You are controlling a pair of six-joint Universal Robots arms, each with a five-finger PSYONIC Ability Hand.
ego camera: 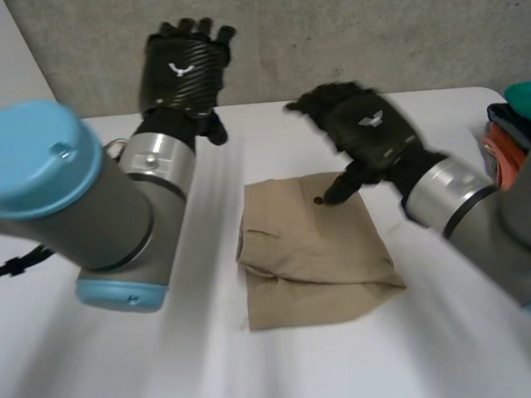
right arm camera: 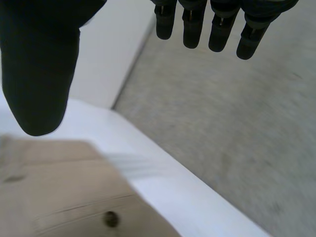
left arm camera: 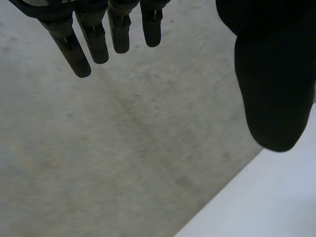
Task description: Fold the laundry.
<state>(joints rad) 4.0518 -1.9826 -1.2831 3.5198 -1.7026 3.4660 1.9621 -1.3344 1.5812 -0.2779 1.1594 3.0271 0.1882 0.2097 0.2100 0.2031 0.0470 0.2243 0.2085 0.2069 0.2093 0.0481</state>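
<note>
The folded tan cloth [ego camera: 310, 255] is lying in the middle of the white surface [ego camera: 440, 351], looking roughly square, so you are getting no clear long axis; your right hand [ego camera: 366, 133] is hovering over its far edge, released, fingers straight, thumb pointing down beside a dark button [ego camera: 318, 200]; your left hand [ego camera: 184, 73] is hanging raised, well apart beyond the cloth's far left corner, fingers relaxed, grasping nothing; the right is nearer; a pile of coloured laundry [ego camera: 516, 131] is sitting at the right edge, obstructing nothing.
</note>
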